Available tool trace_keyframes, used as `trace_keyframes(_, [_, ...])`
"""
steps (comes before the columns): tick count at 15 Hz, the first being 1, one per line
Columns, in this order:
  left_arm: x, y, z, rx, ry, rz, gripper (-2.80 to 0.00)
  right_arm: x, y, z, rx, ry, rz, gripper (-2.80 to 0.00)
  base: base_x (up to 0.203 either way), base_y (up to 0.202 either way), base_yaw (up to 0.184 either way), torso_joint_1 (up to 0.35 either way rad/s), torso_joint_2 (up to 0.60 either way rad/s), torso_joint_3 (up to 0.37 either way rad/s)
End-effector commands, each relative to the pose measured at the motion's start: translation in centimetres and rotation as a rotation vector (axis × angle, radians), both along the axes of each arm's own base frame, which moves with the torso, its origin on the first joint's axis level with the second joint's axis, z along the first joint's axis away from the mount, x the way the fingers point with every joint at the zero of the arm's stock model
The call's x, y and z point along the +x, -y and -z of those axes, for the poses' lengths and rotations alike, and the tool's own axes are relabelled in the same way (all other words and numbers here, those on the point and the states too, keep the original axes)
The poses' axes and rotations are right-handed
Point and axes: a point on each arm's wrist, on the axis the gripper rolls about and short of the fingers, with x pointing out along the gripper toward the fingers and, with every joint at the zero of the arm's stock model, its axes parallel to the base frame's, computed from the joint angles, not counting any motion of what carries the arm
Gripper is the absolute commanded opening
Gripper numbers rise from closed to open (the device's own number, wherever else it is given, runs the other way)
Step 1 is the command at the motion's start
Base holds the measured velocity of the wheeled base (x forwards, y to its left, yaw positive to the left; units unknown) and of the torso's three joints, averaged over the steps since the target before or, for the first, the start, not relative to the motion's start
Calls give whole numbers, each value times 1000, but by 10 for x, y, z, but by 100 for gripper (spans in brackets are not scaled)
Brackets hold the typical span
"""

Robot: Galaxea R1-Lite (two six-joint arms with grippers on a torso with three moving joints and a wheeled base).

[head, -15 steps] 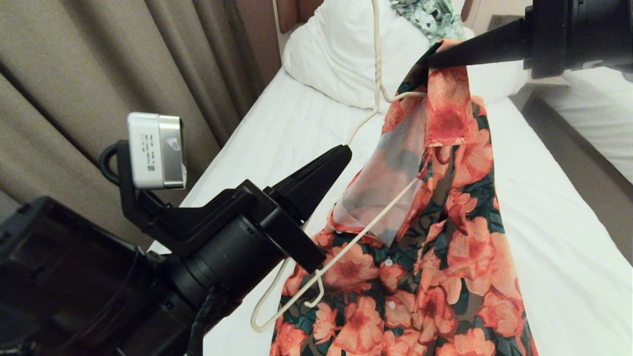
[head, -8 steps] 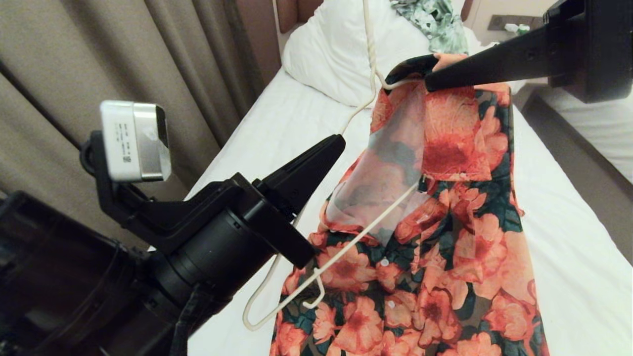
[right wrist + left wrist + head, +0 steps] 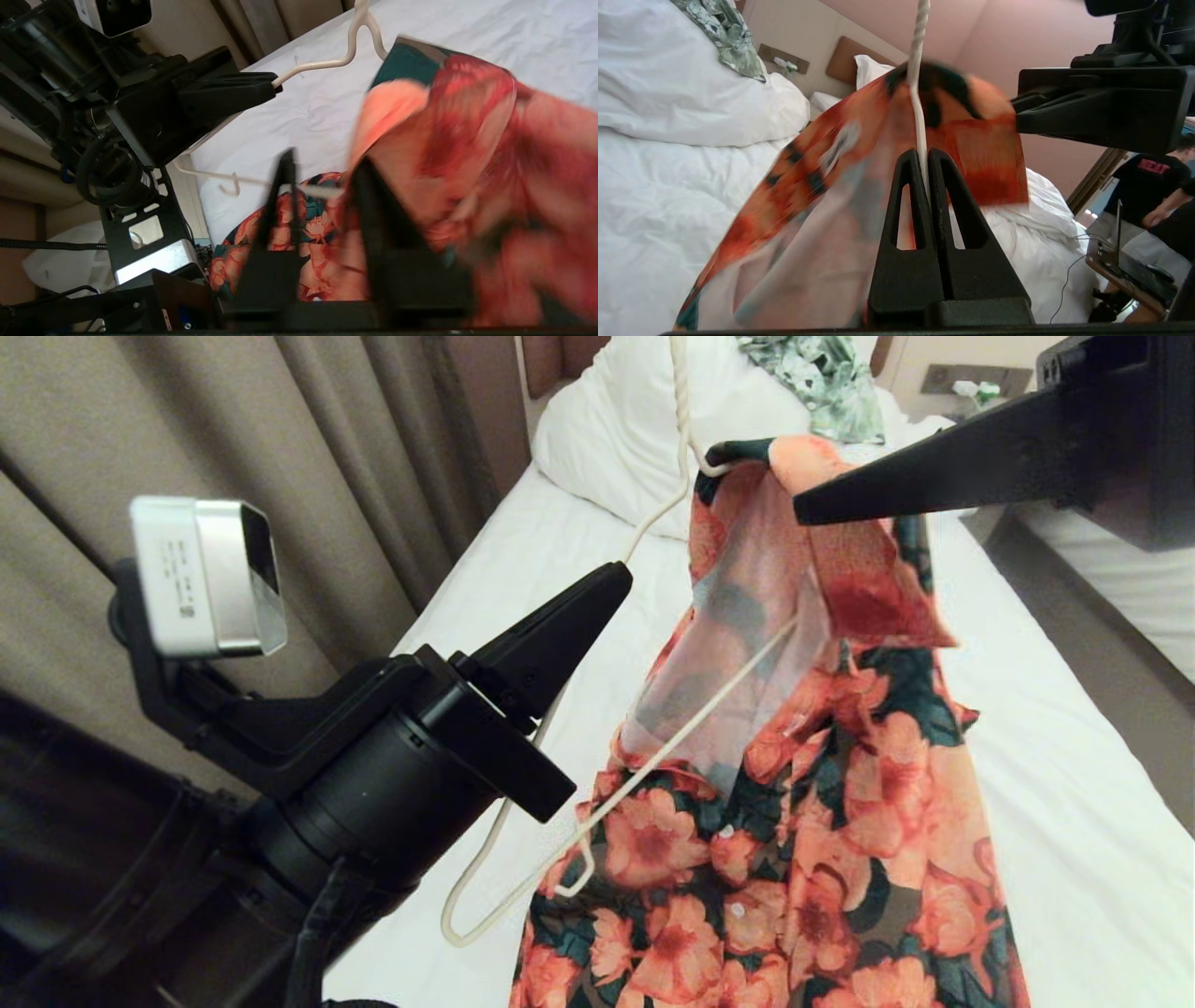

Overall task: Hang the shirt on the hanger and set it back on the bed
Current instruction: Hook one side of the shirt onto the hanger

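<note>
Your shirt (image 3: 812, 784) hangs above the bed (image 3: 1055, 784), one shoulder draped over the hanger (image 3: 653, 756), collar up near the hook's neck. Your left hand (image 3: 923, 156) is clamped tight on the hanger's wire, holding it tilted over the sheet. Your right hand (image 3: 322, 172) sits at the collar with its fingers parted; fabric lies against one finger, but you're not pinching it. Pillow (image 3: 635, 439) and a green leafy garment (image 3: 822, 383) lie beyond, curtain (image 3: 233, 457) on your left.
</note>
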Motion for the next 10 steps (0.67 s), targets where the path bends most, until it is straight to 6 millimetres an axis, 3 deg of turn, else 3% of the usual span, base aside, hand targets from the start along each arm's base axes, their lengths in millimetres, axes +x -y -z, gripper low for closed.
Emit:
trace_keyframes(1, [0, -1, -1, -10, 5, 0, -280, 1, 0, 1, -8, -9, 5, 0, 0, 0, 0, 0, 0, 0])
trace_keyframes(7, [0, -1, -2, -15, 7, -5, -280, -11, 15, 0, -41, -24, 64, 0, 0, 0, 0, 0, 0, 0])
trace_keyframes(10, [1, -1, -2, -14, 8, -7, -280, -19, 34, 0, -91, -44, 173, 0, 0, 0, 0, 0, 0, 0])
